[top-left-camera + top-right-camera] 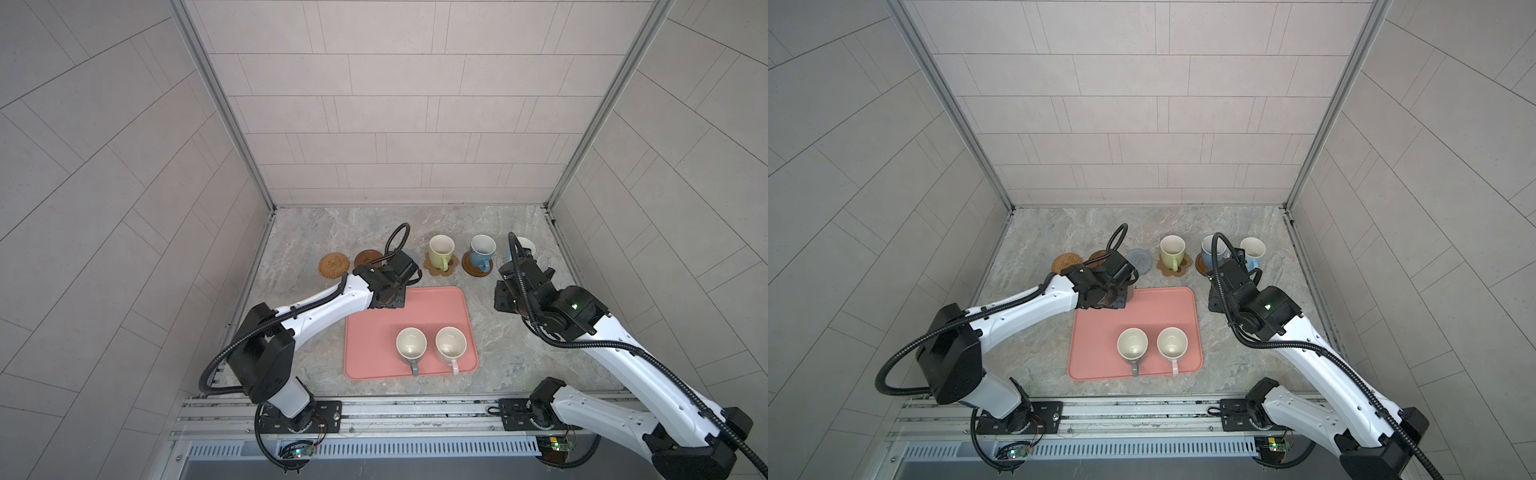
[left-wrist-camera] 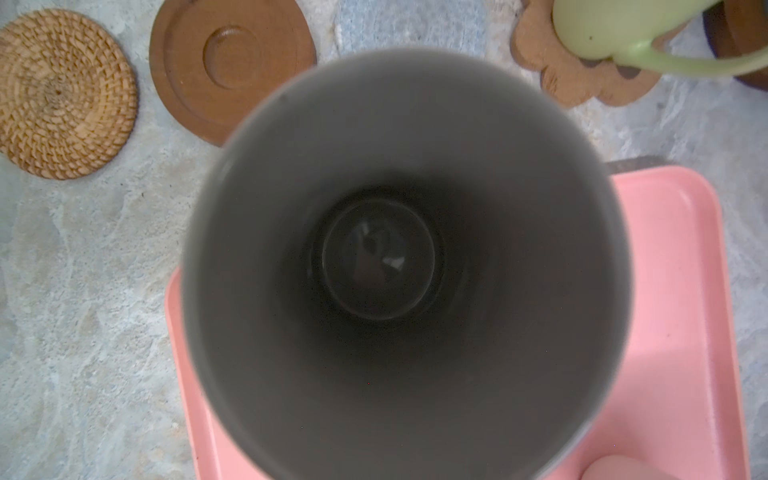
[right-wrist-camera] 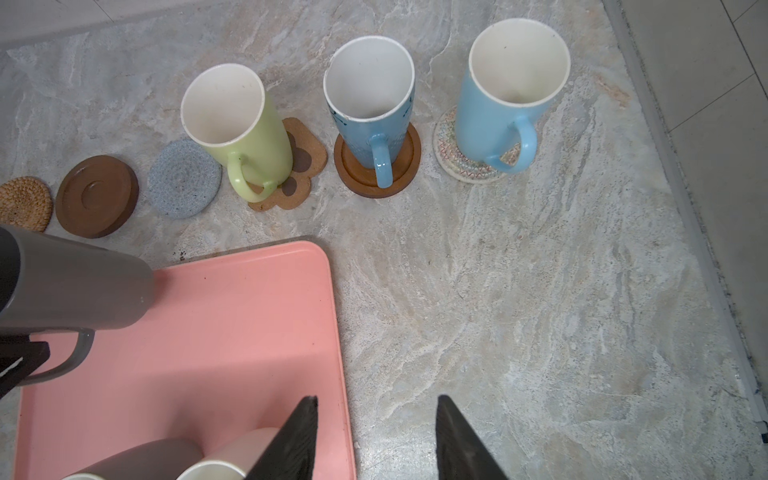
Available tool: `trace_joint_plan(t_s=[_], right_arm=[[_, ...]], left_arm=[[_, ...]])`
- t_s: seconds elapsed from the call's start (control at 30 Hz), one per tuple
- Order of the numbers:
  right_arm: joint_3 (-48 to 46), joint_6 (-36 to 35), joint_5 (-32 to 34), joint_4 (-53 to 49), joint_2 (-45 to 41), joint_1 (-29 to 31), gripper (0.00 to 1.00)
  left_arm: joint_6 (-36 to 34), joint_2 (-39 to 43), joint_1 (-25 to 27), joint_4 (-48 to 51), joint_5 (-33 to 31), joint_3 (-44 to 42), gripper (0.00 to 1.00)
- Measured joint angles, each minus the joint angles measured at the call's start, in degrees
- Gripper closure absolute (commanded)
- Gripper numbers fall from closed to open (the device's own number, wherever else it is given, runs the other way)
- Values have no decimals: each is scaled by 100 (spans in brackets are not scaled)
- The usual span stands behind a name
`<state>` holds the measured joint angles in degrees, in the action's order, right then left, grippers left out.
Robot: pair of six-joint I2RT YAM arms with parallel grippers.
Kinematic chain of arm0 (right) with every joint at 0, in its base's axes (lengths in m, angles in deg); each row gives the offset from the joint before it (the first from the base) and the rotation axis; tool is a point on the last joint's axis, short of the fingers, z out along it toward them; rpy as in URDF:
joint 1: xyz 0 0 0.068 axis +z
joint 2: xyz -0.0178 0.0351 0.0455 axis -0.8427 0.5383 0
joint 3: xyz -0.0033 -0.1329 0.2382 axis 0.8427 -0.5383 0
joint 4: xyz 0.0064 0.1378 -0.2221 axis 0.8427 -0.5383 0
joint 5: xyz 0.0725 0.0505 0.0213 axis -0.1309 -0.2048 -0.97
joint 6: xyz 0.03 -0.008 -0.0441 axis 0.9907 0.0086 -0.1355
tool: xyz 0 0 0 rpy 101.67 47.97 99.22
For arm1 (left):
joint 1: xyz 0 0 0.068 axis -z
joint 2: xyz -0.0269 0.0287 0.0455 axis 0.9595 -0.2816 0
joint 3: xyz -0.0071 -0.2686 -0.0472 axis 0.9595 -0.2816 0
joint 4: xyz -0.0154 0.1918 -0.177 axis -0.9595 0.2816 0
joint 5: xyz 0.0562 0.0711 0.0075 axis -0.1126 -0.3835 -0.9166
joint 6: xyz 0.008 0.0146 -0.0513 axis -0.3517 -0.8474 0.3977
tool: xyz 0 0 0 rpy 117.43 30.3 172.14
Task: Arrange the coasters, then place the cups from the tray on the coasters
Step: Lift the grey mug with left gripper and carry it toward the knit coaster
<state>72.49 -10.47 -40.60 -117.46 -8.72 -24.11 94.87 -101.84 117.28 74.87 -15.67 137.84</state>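
Six coasters are lying in one row along the far side of the worktop [image 1: 519, 332], beyond the tray [image 1: 436, 307]: the rattan coaster [image 1: 333, 264], the first wooden disc [image 3: 96, 196], the blue-grey crochet coaster [image 3: 184, 178], the paw-shaped coaster [image 3: 303, 166], the second wooden disc [image 3: 405, 174] and the beige crochet coaster [image 3: 446, 153]. The arranging step is judged complete.

Three cups are standing upright on coasters:
- the light green cup [image 1: 441, 251] on the paw-shaped coaster;
- the patterned blue cup [image 1: 482, 253] on the second wooden disc;
- the plain blue cup [image 3: 498, 120] on the beige crochet coaster.

The other three coasters are lying bare.

The left gripper [image 3: 20, 365] is clamping the handle of the dark grey cup [image 3: 75, 286], which is sitting upright over the tray's far left corner. Whether its base is clearing the tray cannot be told.

The right gripper [image 3: 376, 411] is hanging empty, jaws partly apart, over the worktop just beside the tray's right edge.

The grey-handled cup [image 1: 411, 347] and the pink-handled cup [image 1: 451, 345] are standing side by side on the near part of the tray. Three placements are remaining, so the task is judged roughly half done.
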Motion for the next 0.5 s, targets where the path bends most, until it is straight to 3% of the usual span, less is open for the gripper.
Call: trace_joint_plan(t_s=[0.5], right_arm=[[0, -26, 79, 9, 162, 0, 51]], left_arm=[[-326, -1137, -540, -127, 125, 1108, 96]])
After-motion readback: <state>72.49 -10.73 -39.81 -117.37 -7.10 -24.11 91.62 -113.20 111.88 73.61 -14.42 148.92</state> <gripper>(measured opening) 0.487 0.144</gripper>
